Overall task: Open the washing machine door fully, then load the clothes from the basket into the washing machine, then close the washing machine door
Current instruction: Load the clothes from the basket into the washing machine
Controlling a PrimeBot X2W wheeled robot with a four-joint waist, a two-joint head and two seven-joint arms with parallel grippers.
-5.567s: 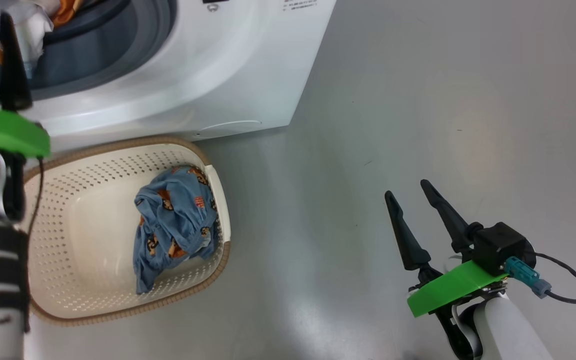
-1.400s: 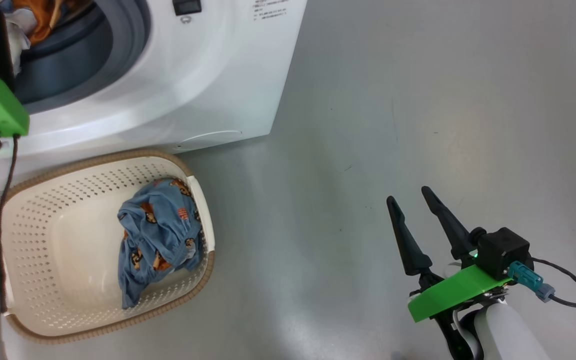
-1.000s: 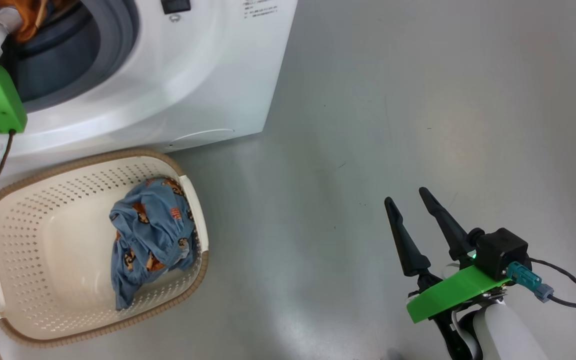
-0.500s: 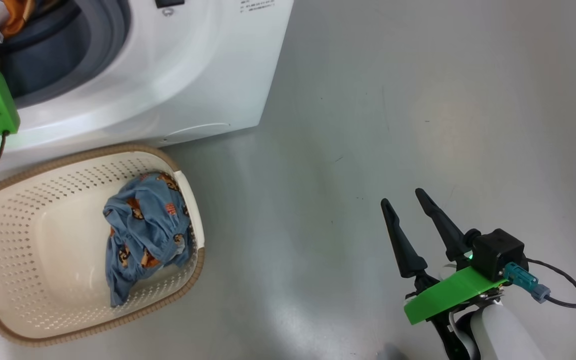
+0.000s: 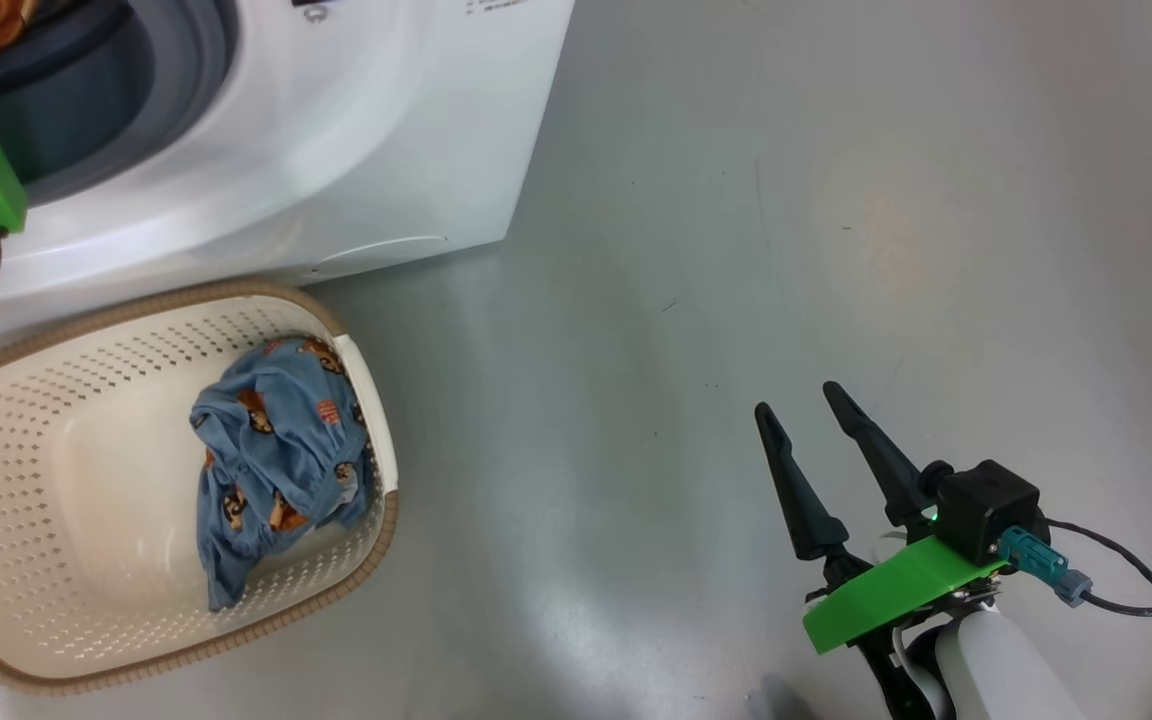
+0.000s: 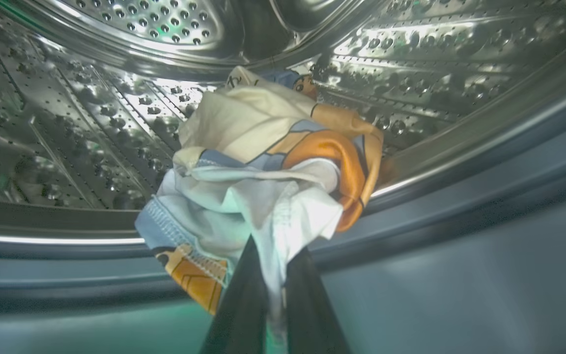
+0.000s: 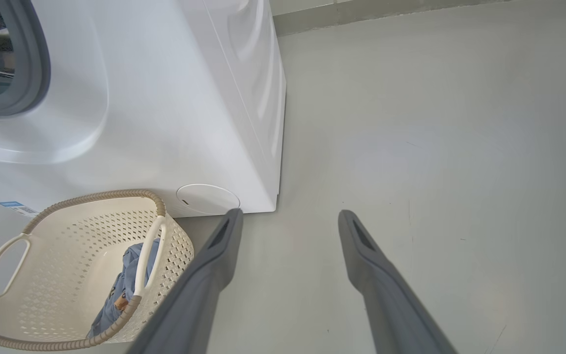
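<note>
One blue garment [image 5: 271, 450] lies in the basket [image 5: 136, 305] at eight o'clock, the left gripper [image 6: 277, 248] is pinched on a pale bundle [image 6: 263, 167] inside the washing machine [image 5: 336, 150] at eleven, and the right gripper [image 5: 796, 400] stands spread wide and empty at four, so loading appears part done.

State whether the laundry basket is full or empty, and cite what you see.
Almost empty. The basket holds only a crumpled blue bear-print garment against one side; the rest of its floor is bare.

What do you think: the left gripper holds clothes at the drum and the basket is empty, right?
No. The basket is not empty: the head view shows a blue bear-print garment in it. The left gripper does hold clothes at the drum.
</note>
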